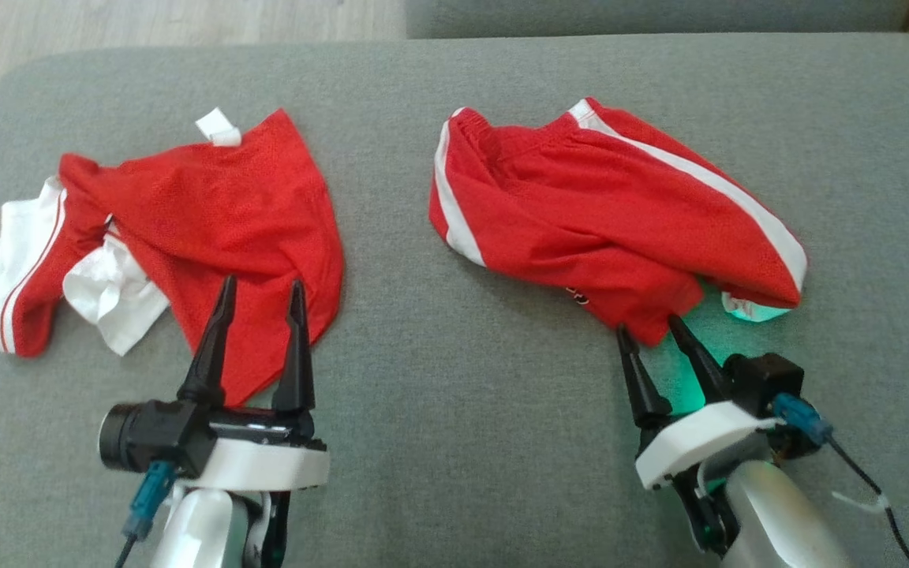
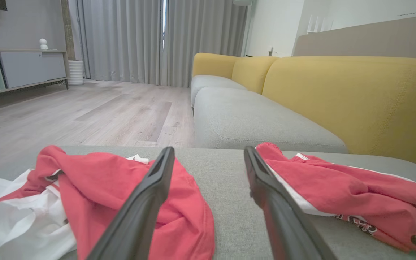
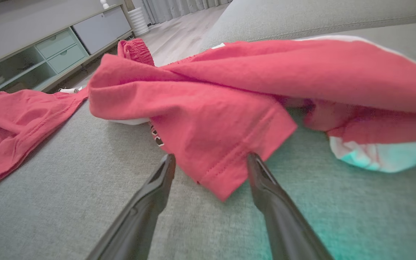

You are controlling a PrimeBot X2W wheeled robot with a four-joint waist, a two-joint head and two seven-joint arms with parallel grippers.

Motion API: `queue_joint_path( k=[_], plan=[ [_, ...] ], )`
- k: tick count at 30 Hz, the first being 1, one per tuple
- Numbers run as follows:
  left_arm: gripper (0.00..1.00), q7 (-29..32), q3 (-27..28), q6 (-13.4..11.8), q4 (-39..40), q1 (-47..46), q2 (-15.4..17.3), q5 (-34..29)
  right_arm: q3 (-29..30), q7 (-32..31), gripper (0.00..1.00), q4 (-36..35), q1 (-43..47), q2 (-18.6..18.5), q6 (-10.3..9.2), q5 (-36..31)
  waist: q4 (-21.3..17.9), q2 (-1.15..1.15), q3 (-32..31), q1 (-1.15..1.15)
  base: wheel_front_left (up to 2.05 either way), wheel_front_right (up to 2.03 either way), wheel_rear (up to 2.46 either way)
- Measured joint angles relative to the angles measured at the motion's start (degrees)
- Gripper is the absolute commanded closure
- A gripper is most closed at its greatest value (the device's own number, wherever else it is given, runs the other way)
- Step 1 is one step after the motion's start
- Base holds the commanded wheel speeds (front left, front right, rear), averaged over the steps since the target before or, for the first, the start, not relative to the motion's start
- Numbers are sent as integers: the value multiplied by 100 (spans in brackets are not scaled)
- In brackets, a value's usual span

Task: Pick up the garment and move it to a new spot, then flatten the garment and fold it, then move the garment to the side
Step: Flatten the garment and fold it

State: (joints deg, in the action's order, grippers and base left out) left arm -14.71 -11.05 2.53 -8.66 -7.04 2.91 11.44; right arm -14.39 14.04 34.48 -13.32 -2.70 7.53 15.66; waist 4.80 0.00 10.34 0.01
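Two crumpled red garments lie on the grey cushion. The right one, a red garment with white side stripes, sits at the right; its near hem corner lies between the fingers of my open right gripper, which are not closed on it. The left one, a red and white garment, lies at the left. My left gripper is open over its near right edge, with nothing between its fingers.
The cushion's far edge drops to a wooden floor. A grey and yellow sofa stands beyond it. A low cabinet lines the far wall. Bare cushion separates the two garments.
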Motion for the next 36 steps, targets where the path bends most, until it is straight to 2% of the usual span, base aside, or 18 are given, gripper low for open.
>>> queue_joint_path(
  k=[5, 6, 8, 9, 14, 20, 25, 32, 36],
  plan=[
    [0, 0, -1, -7, -25, -1, -1, 10, -107, 9, 0, 238, -221, -2, 0, 118, 73, 0, 77, 0, 0, 0, 0],
    [0, 0, -2, -9, -26, -1, -2, 10, -126, 10, 22, 283, -262, -2, 0, 123, 75, 0, 86, 0, 0, 0, 0],
    [0, 0, -3, -12, -27, -1, -3, 11, -156, 15, 82, 350, -321, -2, 0, 152, 72, 0, 91, 0, 0, 0, 0],
    [0, 0, -4, -26, -27, -1, -3, 11, -166, 15, 100, 388, -352, -3, 0, 149, 67, 0, 91, 0, 0, 0, 0],
    [0, 0, -5, -53, -35, -24, -4, 19, -168, 16, 100, 476, -387, -7, 0, 88, 16, 0, 71, 0, 0, 0, 0],
    [0, 0, 7, -59, -36, -69, -5, 29, -5, 16, 100, 15, -371, -7, 0, -7, -96, 0, -15, 0, 0, 0, 0],
    [0, 0, 42, -60, -36, -63, -7, 29, 114, 18, 100, -627, -235, -7, 0, -137, -240, 0, -145, -1, 0, 0, 0],
    [0, 0, 162, -102, -22, 130, -8, 78, 375, 8, 100, -1530, 428, -8, 0, -520, -587, 0, -372, -1, 0, 0, 0],
    [0, 0, 148, -111, 0, 249, -8, 103, 497, -258, 100, -2225, 672, -10, 0, -620, -791, 0, -533, -1, 0, 0, 0]
  ],
)
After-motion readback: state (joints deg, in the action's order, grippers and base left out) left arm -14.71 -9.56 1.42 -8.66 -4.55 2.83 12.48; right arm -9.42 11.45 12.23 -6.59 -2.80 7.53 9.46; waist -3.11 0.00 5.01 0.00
